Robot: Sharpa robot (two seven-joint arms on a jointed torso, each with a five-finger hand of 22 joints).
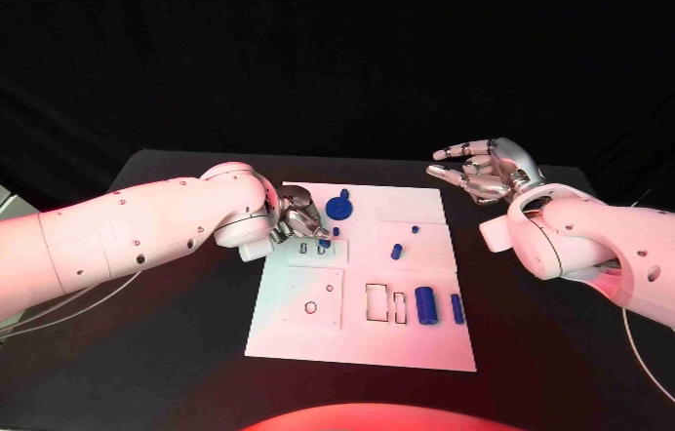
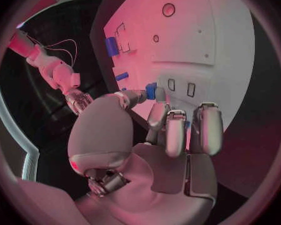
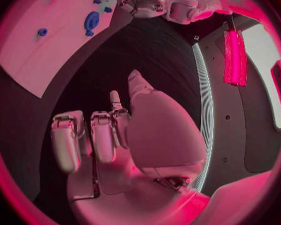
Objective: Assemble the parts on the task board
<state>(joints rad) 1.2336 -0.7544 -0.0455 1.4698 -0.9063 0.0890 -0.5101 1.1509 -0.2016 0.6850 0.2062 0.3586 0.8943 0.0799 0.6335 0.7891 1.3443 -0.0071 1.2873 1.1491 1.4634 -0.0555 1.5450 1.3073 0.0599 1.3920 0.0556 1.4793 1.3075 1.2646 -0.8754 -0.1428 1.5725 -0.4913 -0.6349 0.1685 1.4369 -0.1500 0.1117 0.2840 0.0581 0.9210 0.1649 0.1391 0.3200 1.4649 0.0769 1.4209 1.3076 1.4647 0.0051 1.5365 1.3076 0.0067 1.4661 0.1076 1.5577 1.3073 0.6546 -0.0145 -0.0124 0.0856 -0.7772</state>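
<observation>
At centre left, the left hand (image 1: 296,218) hovers over the board (image 1: 369,338), fingers (image 2: 167,130) pinching a small blue part (image 2: 151,90). Other parts (image 1: 425,304) lie mid-board. At upper right, the right hand (image 1: 486,173) hovers over the counter (image 1: 548,353), fingers spread and empty.

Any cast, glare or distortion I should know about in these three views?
Head view: red cast along the bottom, task board tinted pink at its near edge, background black. Left wrist view: fisheye bends the board's edges; pink wash over the left hand. Right wrist view: heavy magenta cast over the right hand, a bright strip glaring beside it.
</observation>
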